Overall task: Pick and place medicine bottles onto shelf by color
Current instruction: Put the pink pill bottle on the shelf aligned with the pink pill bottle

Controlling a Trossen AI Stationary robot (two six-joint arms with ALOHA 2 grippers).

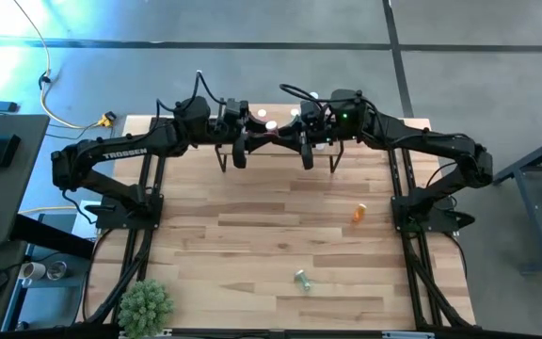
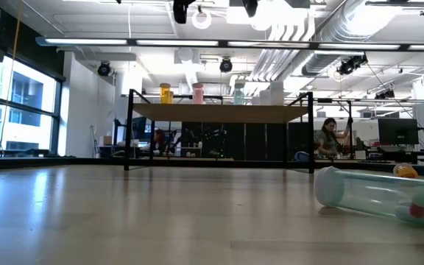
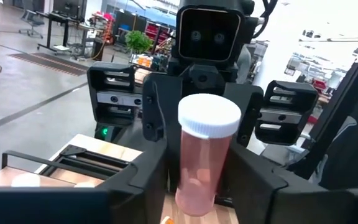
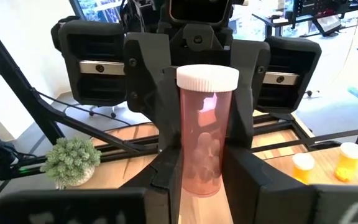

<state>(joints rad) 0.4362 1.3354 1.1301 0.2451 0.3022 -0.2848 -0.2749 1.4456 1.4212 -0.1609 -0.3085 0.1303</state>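
Big open lab w/ desks behind; tabletop (image 1: 252,245) mostly bare wood. Shelf (image 2: 219,112) stands at the far edge, a few bottles already on it: orange bottle (image 2: 165,93), pink one (image 2: 198,93), teal-ish one (image 2: 238,93). Both my arms meet over the shelf. Pink bottle (image 3: 205,163) upright between both sets of jaws: right gripper (image 4: 204,186) clamped on it, left gripper (image 3: 197,186) closing round it too, mid-handover I'd say. Left to do: stray orange bottle (image 1: 358,214) nr right edge, clear-green bottle (image 1: 301,279) lying nr front edge.

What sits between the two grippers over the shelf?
A pink bottle with white cap, upright between left gripper and right gripper; both wrist views show it.
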